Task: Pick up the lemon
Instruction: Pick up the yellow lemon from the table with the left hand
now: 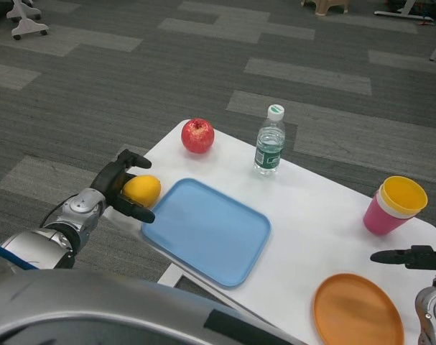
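Closing on lemon (143,190) at table's (311,215) left edge, beside blue tray (207,230) | left hand (121,185) fingers still open around it from left, grip not yet closed | right hand (411,256) far off, state unclear

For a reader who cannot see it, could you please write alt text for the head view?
The robot's left hand cups a lemon at the left edge of a white table, beside a blue tray. Behind stand an apple and water bottle; right, stacked cups and an orange plate.
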Controlling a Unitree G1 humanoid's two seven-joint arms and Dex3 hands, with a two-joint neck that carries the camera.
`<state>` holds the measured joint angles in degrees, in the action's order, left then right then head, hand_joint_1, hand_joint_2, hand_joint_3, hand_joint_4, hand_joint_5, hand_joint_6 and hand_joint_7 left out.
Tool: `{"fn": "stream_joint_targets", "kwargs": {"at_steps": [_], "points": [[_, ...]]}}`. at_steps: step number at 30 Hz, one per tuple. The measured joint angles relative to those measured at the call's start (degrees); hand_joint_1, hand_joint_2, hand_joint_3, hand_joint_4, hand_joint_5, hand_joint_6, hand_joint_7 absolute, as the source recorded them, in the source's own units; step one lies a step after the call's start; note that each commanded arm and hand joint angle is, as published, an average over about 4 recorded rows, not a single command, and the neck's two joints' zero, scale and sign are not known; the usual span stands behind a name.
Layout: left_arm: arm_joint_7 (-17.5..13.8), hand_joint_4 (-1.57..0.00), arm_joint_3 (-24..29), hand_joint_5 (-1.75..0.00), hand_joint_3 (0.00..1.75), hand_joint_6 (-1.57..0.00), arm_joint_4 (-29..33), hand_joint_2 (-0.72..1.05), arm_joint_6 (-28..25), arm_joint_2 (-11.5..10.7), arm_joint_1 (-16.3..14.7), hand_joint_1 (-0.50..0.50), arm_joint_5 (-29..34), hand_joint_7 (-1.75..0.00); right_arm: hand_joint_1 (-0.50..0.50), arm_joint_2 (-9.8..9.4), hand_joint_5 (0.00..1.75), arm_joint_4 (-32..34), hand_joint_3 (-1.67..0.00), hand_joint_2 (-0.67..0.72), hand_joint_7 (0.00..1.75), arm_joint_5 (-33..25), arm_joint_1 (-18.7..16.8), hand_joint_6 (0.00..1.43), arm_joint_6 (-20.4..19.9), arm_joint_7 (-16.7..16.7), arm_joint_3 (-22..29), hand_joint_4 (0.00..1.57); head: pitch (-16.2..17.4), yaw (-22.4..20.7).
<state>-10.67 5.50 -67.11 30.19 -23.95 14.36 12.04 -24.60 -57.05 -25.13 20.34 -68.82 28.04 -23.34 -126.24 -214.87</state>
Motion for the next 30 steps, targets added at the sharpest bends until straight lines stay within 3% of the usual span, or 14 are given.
{"fn": "stream_joint_targets", "kwargs": {"at_steps": [5,13,17,19,21,22,26,30], "points": [[-0.31,-0.07,0.19,-1.33,0.09,-0.05,0.04,-0.37,-0.34,0.0,0.09,0.5,-0.12,-1.68,-0.46,0.0,0.0,0.0,0.0,0.6,0.0,-0.01,0.0,0.0,0.0,0.0,-0.01,0.0,0.36,-0.16],[-1.32,-0.02,0.39,-1.39,0.09,-0.03,0.04,-0.41,-1.85,-0.09,0.32,0.5,1.03,-1.68,-0.46,0.0,0.0,0.0,0.0,0.6,0.0,-0.02,0.0,0.0,0.0,0.0,-0.02,0.0,0.78,-0.42],[-2.49,0.0,3.29,-1.44,0.09,0.0,0.24,-0.46,-2.68,0.0,0.39,0.5,-1.71,-1.68,-0.46,0.0,0.0,0.0,0.0,0.6,0.0,-0.03,0.0,0.0,0.0,0.0,-0.05,0.0,0.99,-0.51],[-3.52,0.0,5.71,-1.44,0.09,0.0,1.07,-0.17,-4.74,0.06,0.52,0.5,-4.35,-1.68,-0.46,0.0,0.0,0.0,0.0,0.6,0.0,-0.05,0.0,0.0,0.0,0.0,-0.07,0.0,1.05,-0.5],[-5.01,0.0,7.58,-1.51,0.09,0.0,2.97,0.36,-8.61,0.02,0.73,0.5,-6.37,-1.68,-0.46,0.0,0.0,0.0,0.0,0.57,0.0,-0.1,0.0,0.0,0.01,0.0,-0.15,0.0,1.09,-0.53],[-5.74,0.0,8.31,-1.57,0.09,0.0,4.27,0.52,-11.07,-0.03,0.88,0.5,-7.42,-1.68,-0.46,0.0,0.0,0.01,0.0,0.55,0.0,-0.11,0.0,0.0,0.01,0.0,-0.19,0.0,1.1,-0.57],[-7.41,0.0,9.91,-1.72,0.09,0.0,8.59,0.69,-20.5,-0.47,1.35,0.5,-12.81,-1.68,-0.46,0.02,0.0,0.01,0.0,0.57,0.0,-0.12,0.0,0.0,0.01,-0.02,-0.25,0.0,1.12,-0.64],[-7.77,0.0,10.32,-1.75,0.09,0.0,9.34,0.78,-22.8,-0.78,1.49,0.5,-15.0,-1.71,-0.46,0.01,0.0,0.01,0.0,0.58,0.0,-0.15,0.0,0.0,0.01,-0.01,-0.25,0.0,1.21,-0.66]]}}
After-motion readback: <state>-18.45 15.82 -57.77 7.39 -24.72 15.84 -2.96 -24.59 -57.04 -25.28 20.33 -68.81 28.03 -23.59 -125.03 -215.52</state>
